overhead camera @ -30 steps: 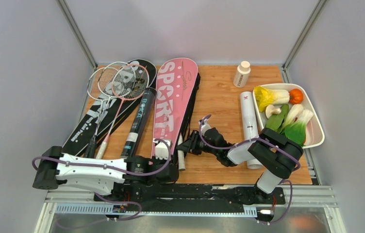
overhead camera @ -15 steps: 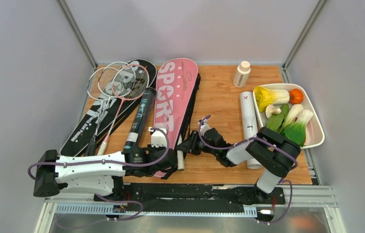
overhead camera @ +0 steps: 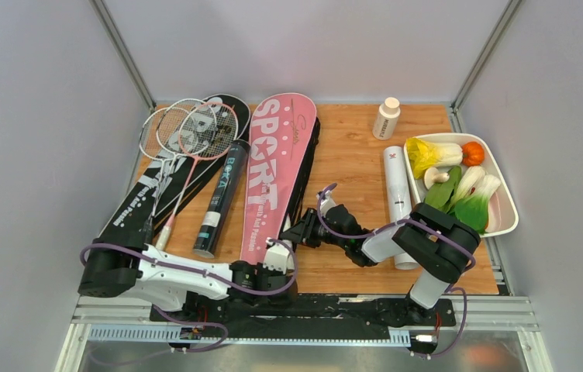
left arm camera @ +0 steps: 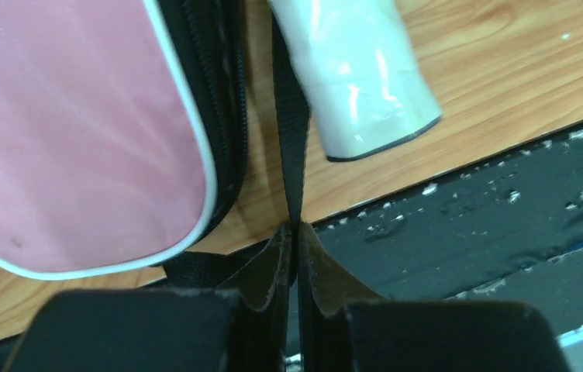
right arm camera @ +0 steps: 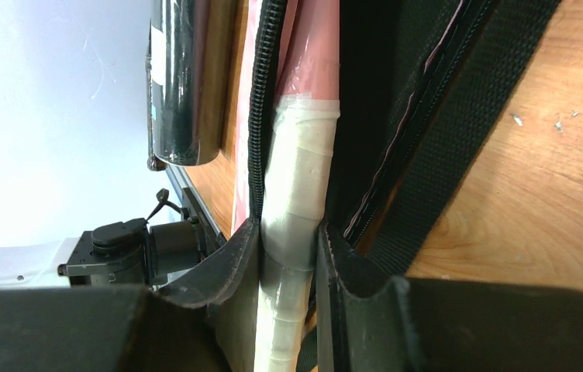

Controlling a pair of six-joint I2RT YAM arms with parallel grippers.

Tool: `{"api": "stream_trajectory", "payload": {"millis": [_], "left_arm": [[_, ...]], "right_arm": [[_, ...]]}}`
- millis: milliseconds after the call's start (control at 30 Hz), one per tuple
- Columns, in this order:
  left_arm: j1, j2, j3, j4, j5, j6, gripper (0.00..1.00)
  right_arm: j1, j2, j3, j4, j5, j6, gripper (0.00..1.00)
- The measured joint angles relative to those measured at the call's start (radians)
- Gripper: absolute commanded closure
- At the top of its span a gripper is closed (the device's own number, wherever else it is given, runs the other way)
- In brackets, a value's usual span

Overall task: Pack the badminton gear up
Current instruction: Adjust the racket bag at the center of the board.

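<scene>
Apparently, left gripper (left arm camera: 296, 236) tight on strap (left arm camera: 291, 132) at table edge (left arm camera: 459, 155).

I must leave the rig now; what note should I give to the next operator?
Left pincer: shut on the black strap of the pink bag.
Right pincer: shut on the white racket handle sticking out of that bag.
Other rackets lie on the black bag, far left; black tube beside it; white tube near the tray.
Done: one racket seemingly partly bagged. Left: everything else, plus zipping.
</scene>
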Motion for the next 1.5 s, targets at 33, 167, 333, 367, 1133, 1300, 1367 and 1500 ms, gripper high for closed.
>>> {"api": "stream_trajectory", "payload": {"millis": [33,167,333,367,1133,1300,1367,1500], "left_arm": [[-0.007,0.011,0.005,-0.001,-0.006,-0.008,0.88],[-0.022,0.035,0.051,-0.028,-0.018,-0.016,0.83],[-0.023,0.032,0.117,-0.095,-0.052,-0.014,0.74],[-0.024,0.028,0.132,-0.106,-0.058,-0.012,0.72],[0.216,-0.201,0.173,-0.314,-0.232,0.089,0.45],[0.259,-0.124,0.171,-0.230,-0.220,0.172,0.43],[0.266,-0.082,0.171,-0.201,-0.214,0.197,0.43],[0.267,-0.004,0.171,-0.148,-0.195,0.229,0.43]], "right_arm": [[0.000,0.000,0.000,0.000,0.000,0.000,1.00],[0.000,0.000,-0.001,0.002,0.001,0.000,1.00],[0.000,0.000,-0.005,0.005,0.002,0.000,1.00],[0.000,0.000,-0.005,0.005,0.002,0.000,1.00],[0.001,0.045,-0.005,0.059,0.000,0.018,1.00],[0.001,0.070,-0.011,0.098,-0.002,0.031,1.00],[0.001,0.076,-0.013,0.106,-0.002,0.034,1.00],[0.001,0.077,-0.013,0.113,-0.002,0.037,1.00]]}}
